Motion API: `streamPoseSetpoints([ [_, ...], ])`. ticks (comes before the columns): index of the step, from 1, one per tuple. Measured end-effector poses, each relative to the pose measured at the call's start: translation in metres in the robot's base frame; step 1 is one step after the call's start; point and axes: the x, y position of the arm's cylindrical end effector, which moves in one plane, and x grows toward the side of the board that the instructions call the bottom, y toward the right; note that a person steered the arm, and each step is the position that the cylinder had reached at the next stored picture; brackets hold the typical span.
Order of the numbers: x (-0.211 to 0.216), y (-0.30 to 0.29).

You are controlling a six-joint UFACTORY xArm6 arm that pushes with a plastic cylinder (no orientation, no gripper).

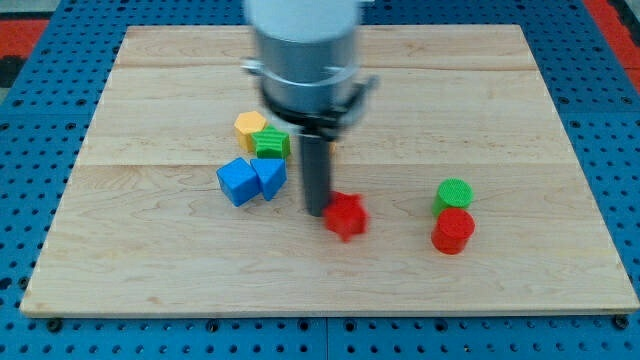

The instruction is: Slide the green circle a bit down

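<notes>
The green circle (454,193) sits at the view's right, touching the red circle (452,231) just below it. My tip (317,212) rests on the board at the middle, touching the left edge of a red star-shaped block (346,215). The tip is well to the left of the green circle, with the red star between them.
A cluster lies left of the rod: a yellow hexagon block (250,127), a green block (270,143), a blue cube (237,181) and a blue triangular block (269,176). The wooden board (150,270) lies on a blue pegboard surface.
</notes>
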Motion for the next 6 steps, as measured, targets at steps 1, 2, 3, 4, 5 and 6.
streamPoseSetpoints([
  [1,0.012,0.069],
  [2,0.015,0.097],
  [3,0.015,0.096],
  [4,-0.003,0.059],
  [5,-0.037,0.077],
  [6,-0.034,0.114],
])
